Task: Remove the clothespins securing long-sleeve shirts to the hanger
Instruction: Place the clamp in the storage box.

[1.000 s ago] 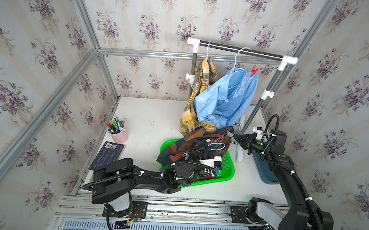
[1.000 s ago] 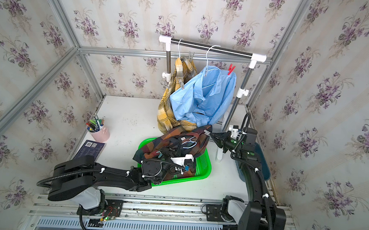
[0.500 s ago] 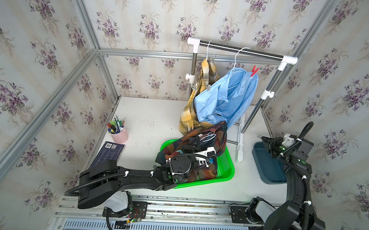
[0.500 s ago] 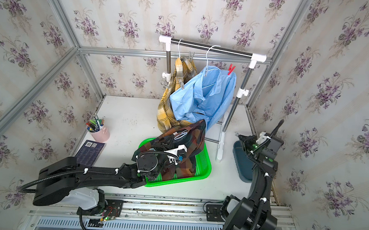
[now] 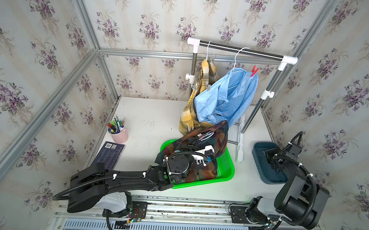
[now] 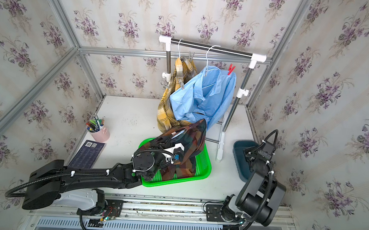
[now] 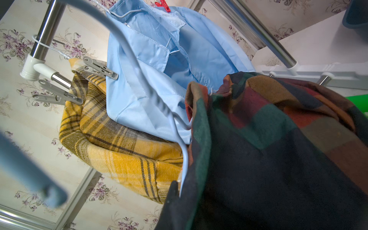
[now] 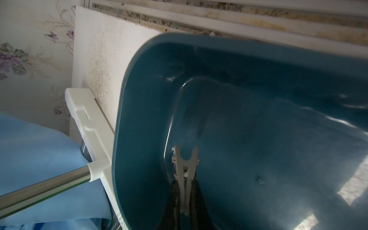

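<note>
pale grey clothespin (image 8: 184,165) pinched in right gripper (image 8: 185,187) over teal bin (image 8: 239,59) — left gripper (image 7: 177,189) clamps check shirt (image 7: 278,139).

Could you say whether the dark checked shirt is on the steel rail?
Off: the dark checked shirt sits over the green plastic basket, apart from the steel rail.

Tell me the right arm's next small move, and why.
Probably open the right end effector: it grips a grey clothespin over the inside of the blue bin, so releasing should drop the pin there.
</note>
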